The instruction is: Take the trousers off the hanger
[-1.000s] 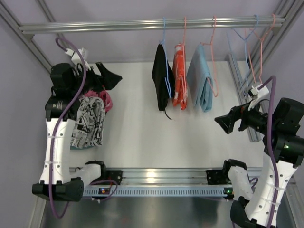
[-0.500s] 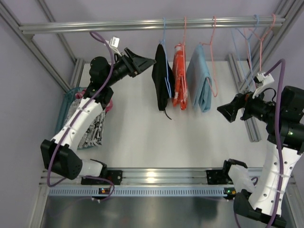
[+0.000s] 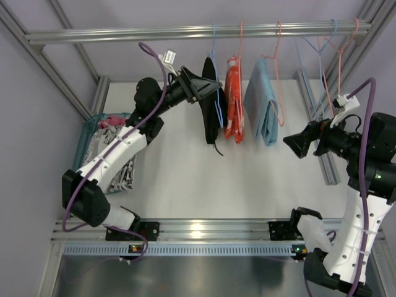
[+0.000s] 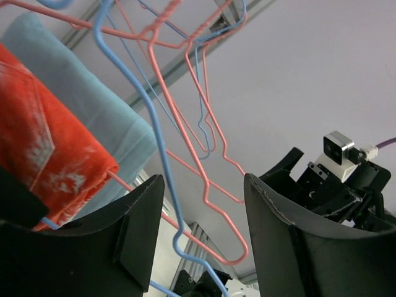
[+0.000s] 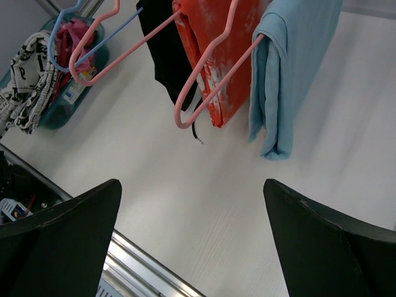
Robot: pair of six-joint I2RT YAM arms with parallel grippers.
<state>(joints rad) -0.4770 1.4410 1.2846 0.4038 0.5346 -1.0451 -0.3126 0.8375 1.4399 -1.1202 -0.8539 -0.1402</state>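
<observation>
The white desk [image 3: 185, 173] is lying bare beneath the rail [image 3: 198, 31] that is spanning the frame, so anything you are pulling free has room to come down. You are running two arms. The left one is stretching up and across to the rail. The right one is hanging back at the right side, pointing in at the clothes — out of the way, I judge, yet near enough to help.

The basket [image 3: 86, 137] is sitting at the left edge with printed and pink cloth in it, a likely place for whatever comes off.

Three folded pieces are hanging side by side, each over its own hanger: the black trousers [image 3: 210, 111] leftmost, the orange-red trousers [image 3: 235, 105] just beside them, then a light blue cloth [image 3: 261, 102]. So two pairs of trousers are waiting on the rail. At least two empty hangers [image 3: 331, 68] — one blue, one pink — are bunching at the rail's right end.

The left gripper [image 4: 203, 182] is nosing in at the top of the black pair, its jaws standing apart, the blue hanger wire showing between them and nothing pinched. The right gripper [image 5: 192, 185] is holding its jaws spread wide, gripping nothing.
</observation>
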